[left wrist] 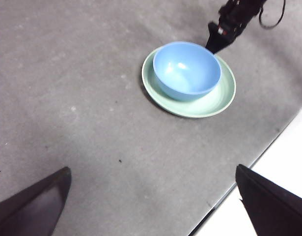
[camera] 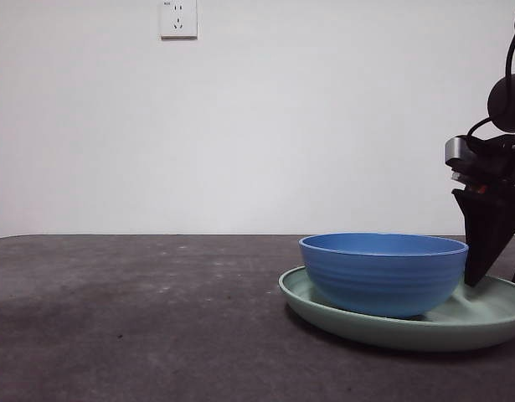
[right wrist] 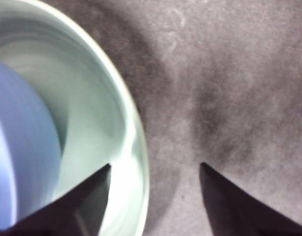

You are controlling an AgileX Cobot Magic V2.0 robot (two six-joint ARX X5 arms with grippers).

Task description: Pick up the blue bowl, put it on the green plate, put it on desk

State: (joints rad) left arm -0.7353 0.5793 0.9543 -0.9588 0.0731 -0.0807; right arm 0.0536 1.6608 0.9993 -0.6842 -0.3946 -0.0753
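Blue bowl (camera: 383, 272) sits upright inside the green plate (camera: 483, 322), off-centre toward one side; plate rests flat on the bench (camera: 131, 318).

Right pincer (right wrist: 153, 169) is low at the plate's rim, jaws apart and straddling the rim: one jaw over the plate's inside, the other over bare bench. Nothing clamped yet. In the front view it shows as the dark wedge (camera: 490, 230) just right of the bowl.

Left pincer (left wrist: 153, 196) hangs high and well apart from the dishes, jaws wide apart, holding nothing.

Handling, judged: plate looks rigid and light, with a glossy inside, so probably slippery. The raised rim is the only real purchase; pinch it squarely. The bowl rides loose and off-centre, so tilting could slide it.
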